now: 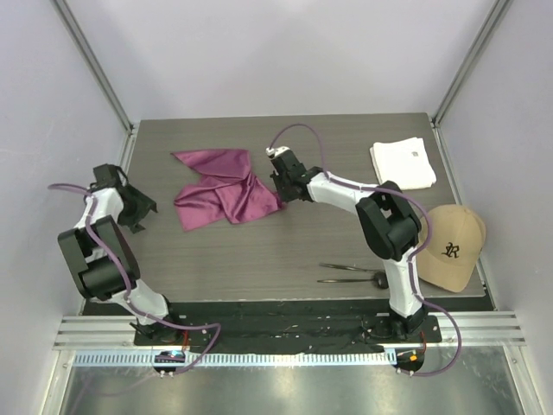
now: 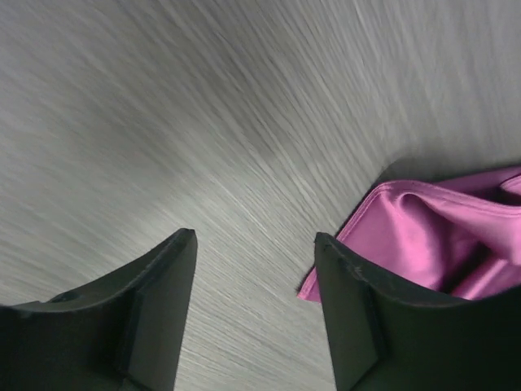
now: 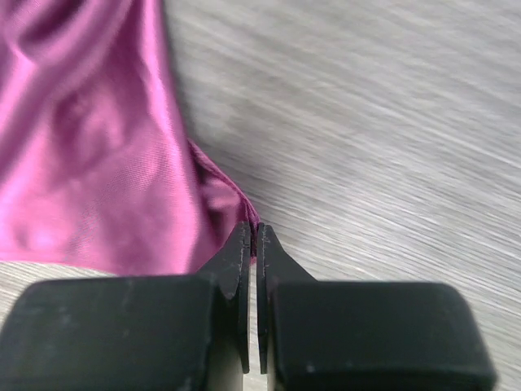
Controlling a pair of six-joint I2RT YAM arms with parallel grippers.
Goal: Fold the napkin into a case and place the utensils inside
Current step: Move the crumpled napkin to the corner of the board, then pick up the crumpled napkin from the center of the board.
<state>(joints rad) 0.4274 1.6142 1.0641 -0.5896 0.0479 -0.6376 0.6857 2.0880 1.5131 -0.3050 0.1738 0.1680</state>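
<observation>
Right gripper (image 3: 252, 238) is clamped on a corner of the napkin (image 1: 223, 192). Left gripper (image 2: 256, 236), left of it, stands apart. Cap (image 1: 451, 246), far right, shows an "R" monogram.

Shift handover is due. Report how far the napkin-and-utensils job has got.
Done: nothing yet; the napkin lies crumpled, with no tidy fold in it. In hand: the right claw is shut on one napkin corner; the left claw is open and empty beside another corner. Left: all the folding, then slipping in both utensils, which lie untouched near the right arm's base.
</observation>
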